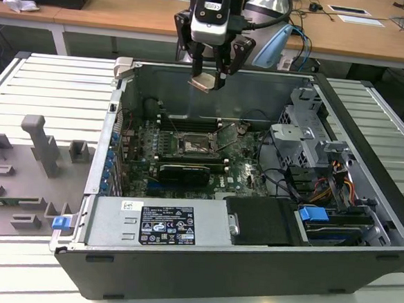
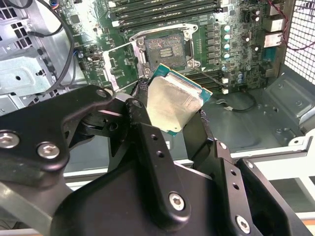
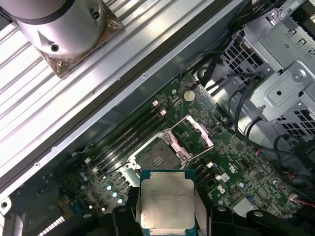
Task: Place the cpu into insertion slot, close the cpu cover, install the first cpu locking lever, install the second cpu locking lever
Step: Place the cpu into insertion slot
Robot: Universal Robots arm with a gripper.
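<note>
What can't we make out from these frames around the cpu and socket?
cpu underside: faces away in both wrist views, gripped by the hand.
Socket, one corner: second wrist view, hidden behind the cpu.
Socket pins: exterior view, too small.
cpu cover hinge: first wrist view, too small.

We find the arm hanging at twelve o'clock in the exterior view — wrist upright, gripper (image 1: 208, 78) pointing straight down. Its jaws are clamped on the cpu (image 1: 205, 82), black fingers (image 2: 147, 147) pressing two opposite edges of the chip, held in the air.
</note>
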